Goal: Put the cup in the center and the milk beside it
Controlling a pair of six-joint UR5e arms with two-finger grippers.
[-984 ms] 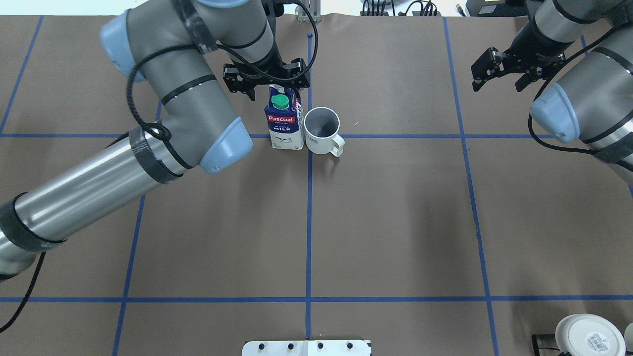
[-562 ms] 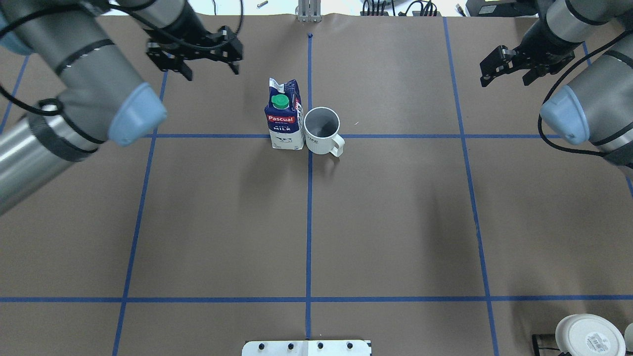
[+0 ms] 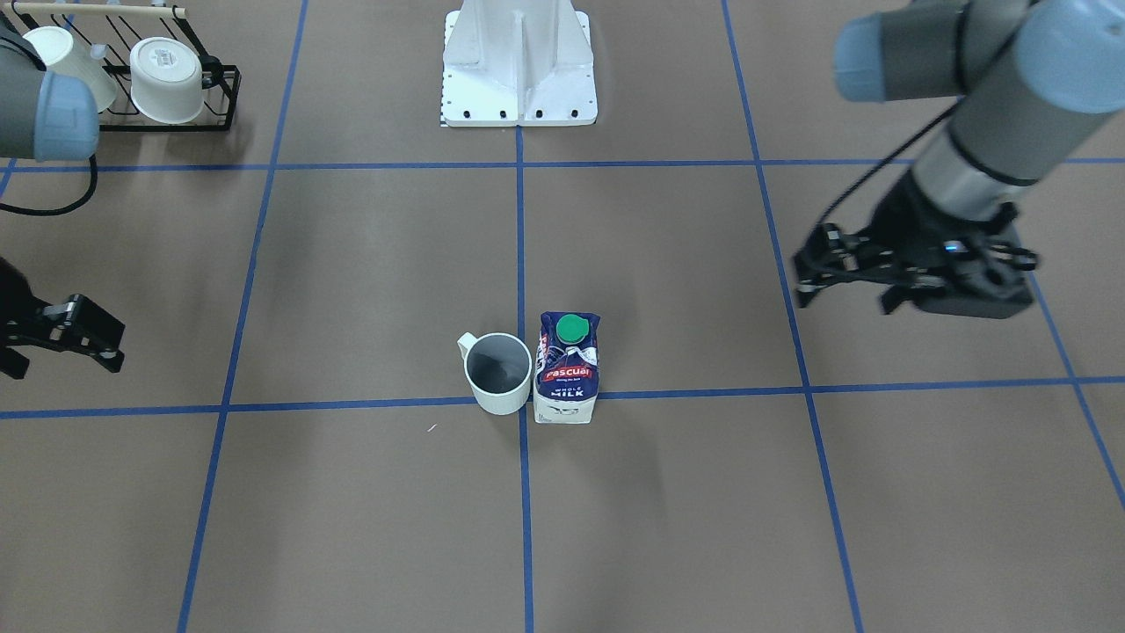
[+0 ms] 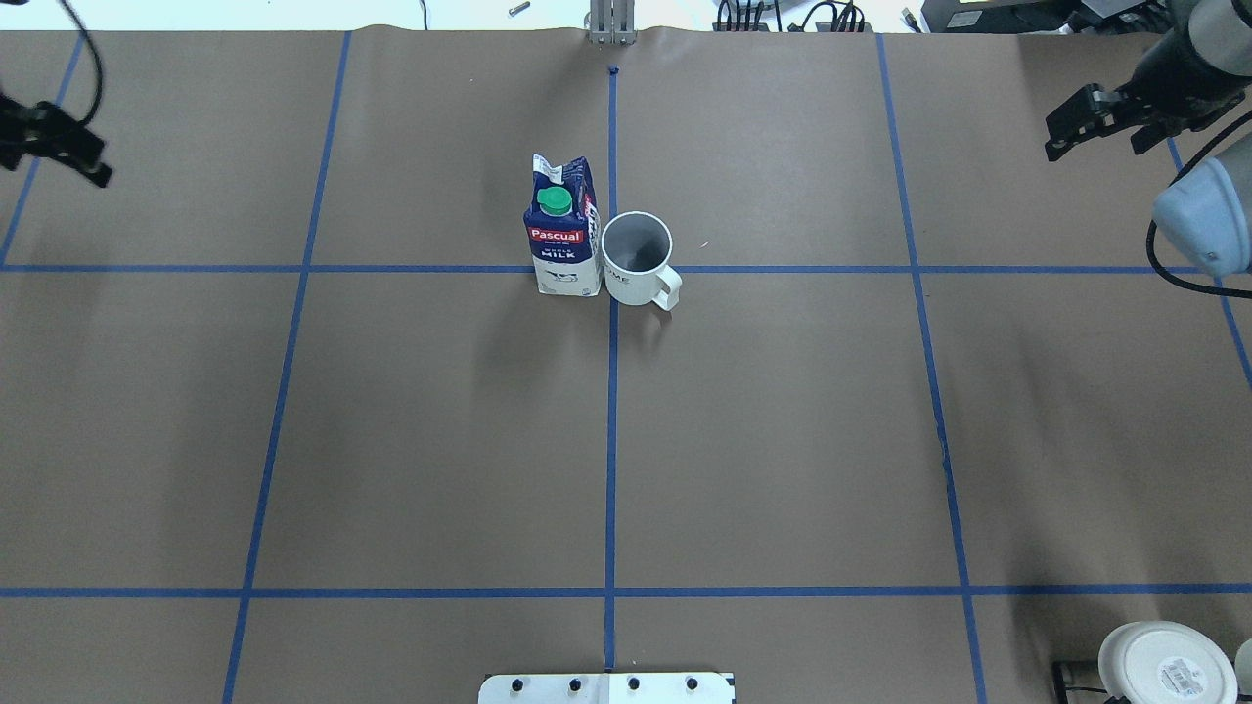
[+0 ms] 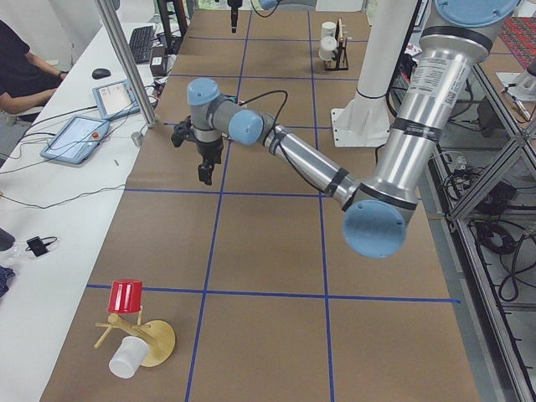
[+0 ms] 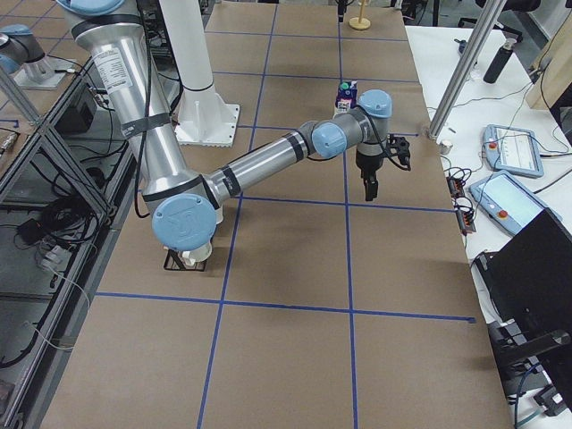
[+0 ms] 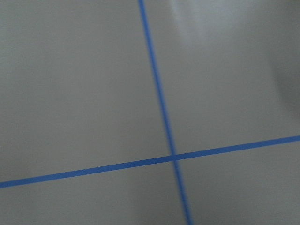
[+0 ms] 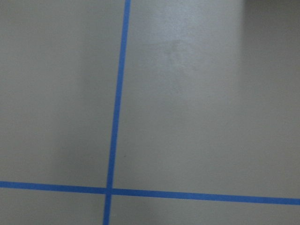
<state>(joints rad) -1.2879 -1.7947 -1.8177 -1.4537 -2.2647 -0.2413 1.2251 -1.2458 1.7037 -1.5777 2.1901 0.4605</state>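
The white cup [image 4: 636, 256] with a dark grey inside stands upright at the crossing of the centre tape lines, handle to the right and toward the robot. It also shows in the front-facing view [image 3: 498, 374]. The navy-and-white milk [image 4: 562, 235] carton with a green cap stands upright, touching the cup's left side, and shows in the front-facing view [image 3: 567, 369] too. My left gripper [image 3: 845, 294] is open and empty, far off to the left at the overhead view's edge [image 4: 59, 147]. My right gripper [image 4: 1095, 145] is open and empty at the far right, seen also in the front-facing view [image 3: 57, 359].
A black rack [image 3: 220, 97] with white cups stands at the table's near right corner; one cup's base [image 4: 1164, 665] shows there. The robot's white base [image 3: 518, 61] is at the near edge. A red cup on a wooden stand [image 5: 126, 297] is at the left end.
My left gripper has drawn away from the milk, far to the left. My right gripper has moved further right and away. The milk and cup have not moved.
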